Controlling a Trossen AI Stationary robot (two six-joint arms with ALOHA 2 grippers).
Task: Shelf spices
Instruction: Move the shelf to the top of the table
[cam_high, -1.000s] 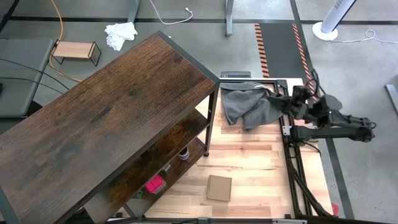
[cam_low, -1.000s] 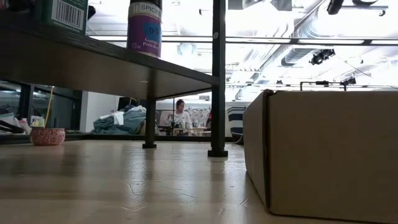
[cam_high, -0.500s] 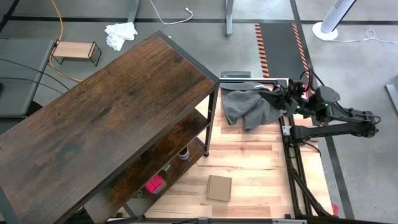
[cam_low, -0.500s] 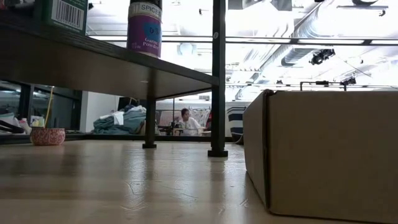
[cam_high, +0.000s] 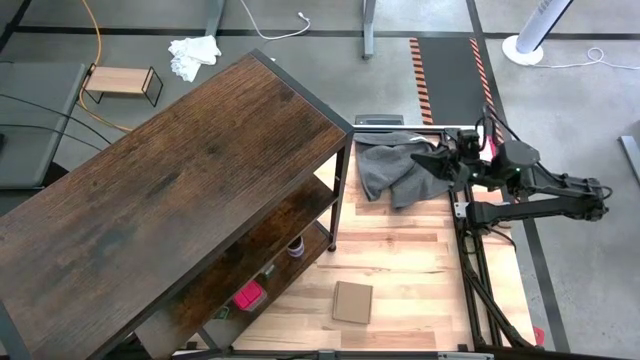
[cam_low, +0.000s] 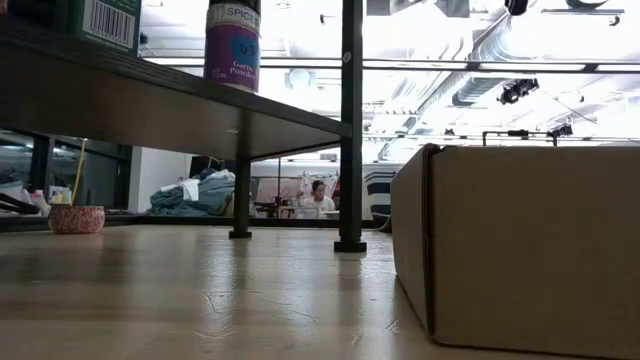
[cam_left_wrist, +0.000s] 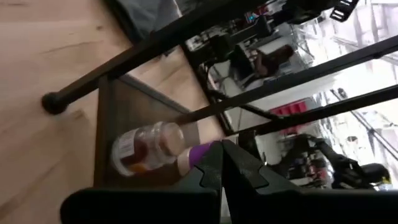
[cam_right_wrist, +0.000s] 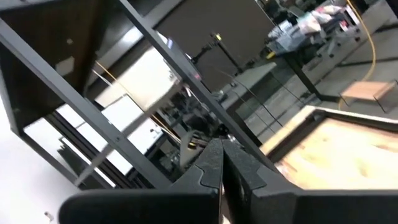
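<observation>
Our right gripper (cam_high: 437, 158) sits at the table's far right over a grey cloth (cam_high: 395, 172), fingers pressed together, holding nothing. The left gripper (cam_left_wrist: 222, 163) is pinched shut too, under the shelf (cam_high: 180, 190) by the spices (cam_left_wrist: 146, 144). We could easily clip the frame or topple a jar.

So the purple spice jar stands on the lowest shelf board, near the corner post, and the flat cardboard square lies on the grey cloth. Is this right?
Not quite. In the high view the flat cardboard square lies on the bare wooden table, far from the grey cloth. The rest holds: the purple spice jar stands on the lowest shelf board, near the corner post.
</observation>
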